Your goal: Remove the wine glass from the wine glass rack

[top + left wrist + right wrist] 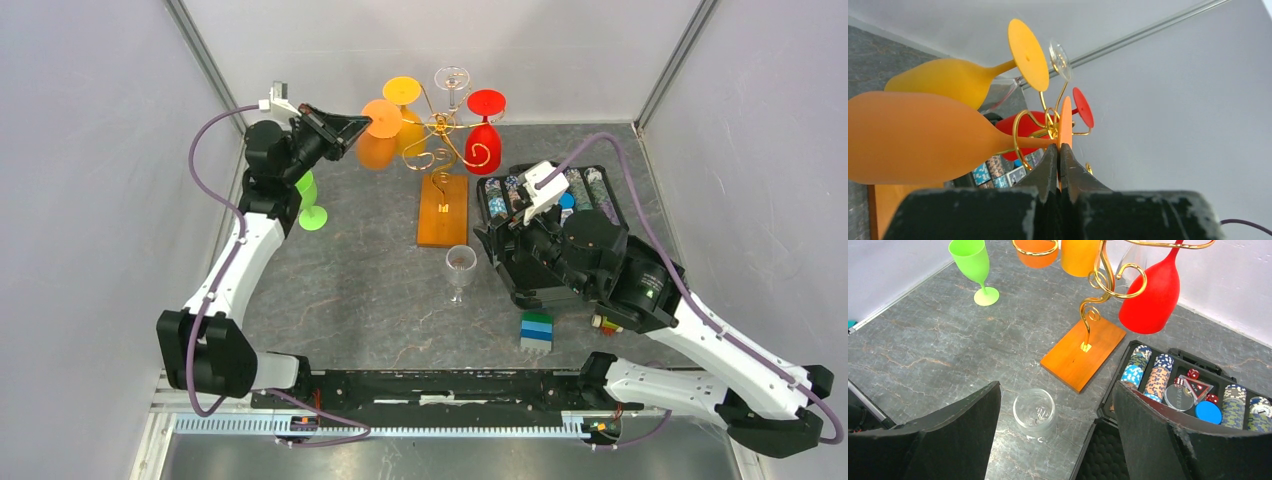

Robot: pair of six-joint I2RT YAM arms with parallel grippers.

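The wine glass rack (446,134) is a gold wire stand on an orange-brown wooden base (442,210). Upside down on its arms hang an orange wine glass (377,150), a yellow one (408,128), a red one (483,148) and a clear one (452,80). My left gripper (352,124) is at the rack's left side, shut on the rim of the orange glass's foot (1066,122). The thin disc sits edge-on between the fingertips (1050,157), and the stem still lies in a gold loop. My right gripper (1056,385) hangs open and empty above a clear glass (1034,411) standing on the table.
A green wine glass (311,200) stands upright left of the rack, beside my left arm. An open black case of poker chips (1188,385) lies right of the wooden base (1083,352). A small blue-green block (537,331) sits near the front.
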